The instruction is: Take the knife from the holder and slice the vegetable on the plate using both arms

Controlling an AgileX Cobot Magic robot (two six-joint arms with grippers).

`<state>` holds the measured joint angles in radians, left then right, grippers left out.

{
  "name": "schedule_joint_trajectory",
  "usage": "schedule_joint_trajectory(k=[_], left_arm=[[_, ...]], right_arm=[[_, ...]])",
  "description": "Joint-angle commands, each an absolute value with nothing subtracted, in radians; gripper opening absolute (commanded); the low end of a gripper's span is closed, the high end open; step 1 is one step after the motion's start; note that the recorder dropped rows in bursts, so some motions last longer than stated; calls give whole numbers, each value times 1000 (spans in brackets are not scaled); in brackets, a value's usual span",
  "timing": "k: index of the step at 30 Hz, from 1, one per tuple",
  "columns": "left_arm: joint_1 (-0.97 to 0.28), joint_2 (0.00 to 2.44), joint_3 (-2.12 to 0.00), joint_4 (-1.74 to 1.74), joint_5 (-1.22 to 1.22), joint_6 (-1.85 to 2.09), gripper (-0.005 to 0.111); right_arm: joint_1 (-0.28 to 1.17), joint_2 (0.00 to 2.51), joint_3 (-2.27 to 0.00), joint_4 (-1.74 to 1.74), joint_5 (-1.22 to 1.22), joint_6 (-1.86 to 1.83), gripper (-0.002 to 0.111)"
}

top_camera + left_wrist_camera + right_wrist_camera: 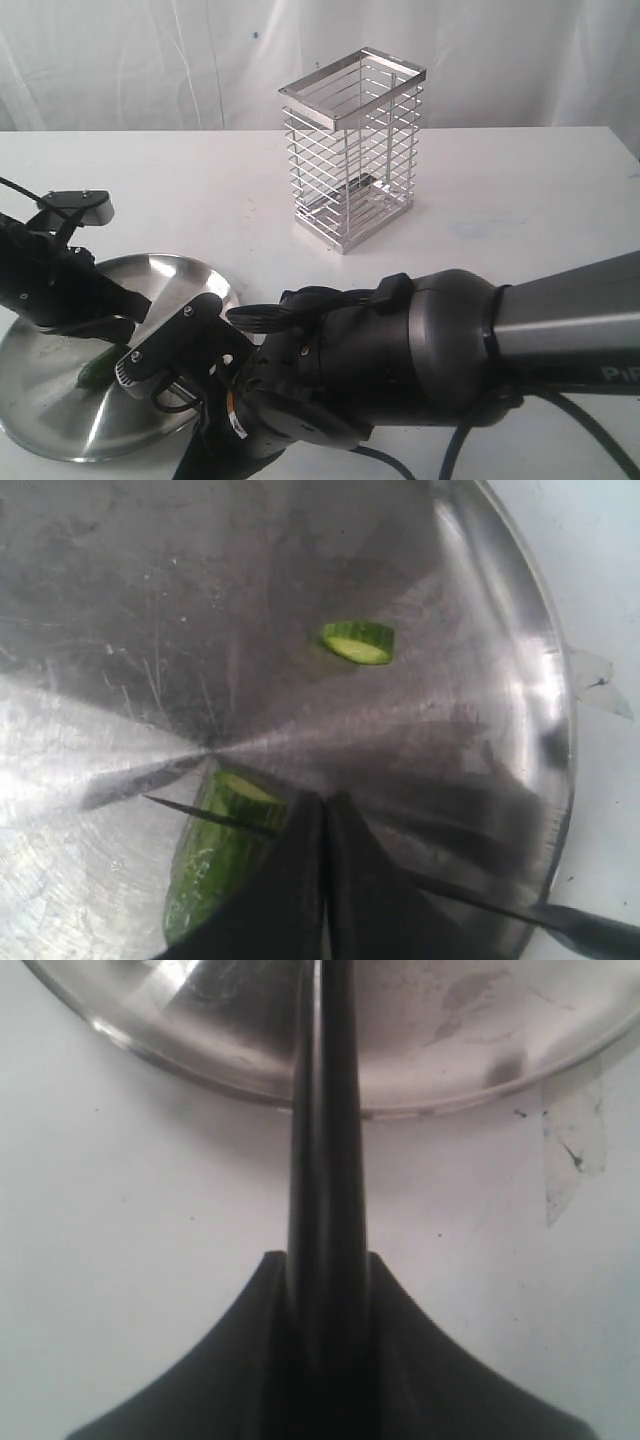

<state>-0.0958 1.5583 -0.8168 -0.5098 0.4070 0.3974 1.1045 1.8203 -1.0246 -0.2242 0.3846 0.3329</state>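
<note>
The silver plate point(45, 420) lies at the front left of the table. On it rests the dark green vegetable point(215, 865), with one cut slice point(358, 643) lying apart from it. My left gripper point(325, 815) is shut, its fingers pressed together against the vegetable's side; in the exterior view the left gripper point(100, 335) sits just above the vegetable point(97, 371). The thin black knife blade point(210, 816) lies across the vegetable near its cut end. My right gripper point(325, 1260) is shut on the knife handle point(325, 1160), which points over the plate rim point(200, 1075). The wire holder point(350, 150) stands empty.
The right arm's bulky black housing point(400, 380) fills the front of the table and hides the plate's right edge. A small clear scrap point(570, 1150) lies on the white table beside the plate. A white curtain hangs behind the table.
</note>
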Motion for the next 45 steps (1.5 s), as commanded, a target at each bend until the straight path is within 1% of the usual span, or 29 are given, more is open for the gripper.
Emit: schedule_joint_trajectory(k=[1,6,11,21,25,31,39,45], left_arm=[[-103,1598,-812,-549,400,428,0],[-103,1652,-810,-545,414,462,0],[-103,1646,-810,-545,390,471,0],[-101,1488,-810,-522,367,471,0],[-101,1424,-810,-499,438,465,0],[-101,1424,-730,-536,406,445,0],[-103,1426,-730,-624,418,508,0],[-122,1484,-730,-653,418,539,0]], right_arm=[[1106,1817,-1028,-226,386,337,0],[1106,1817,-1028,-226,386,337,0],[1106,1824,-1028,-226,386,337,0],[1106,1836,-1028,-226,388,337,0],[1106,1835,-1028,-226,384,337,0],[1106,1838,-1028,-226,376,340,0],[1106,1838,-1028,-226,376,340,0],[1106,1838,-1028,-226,373,340,0]])
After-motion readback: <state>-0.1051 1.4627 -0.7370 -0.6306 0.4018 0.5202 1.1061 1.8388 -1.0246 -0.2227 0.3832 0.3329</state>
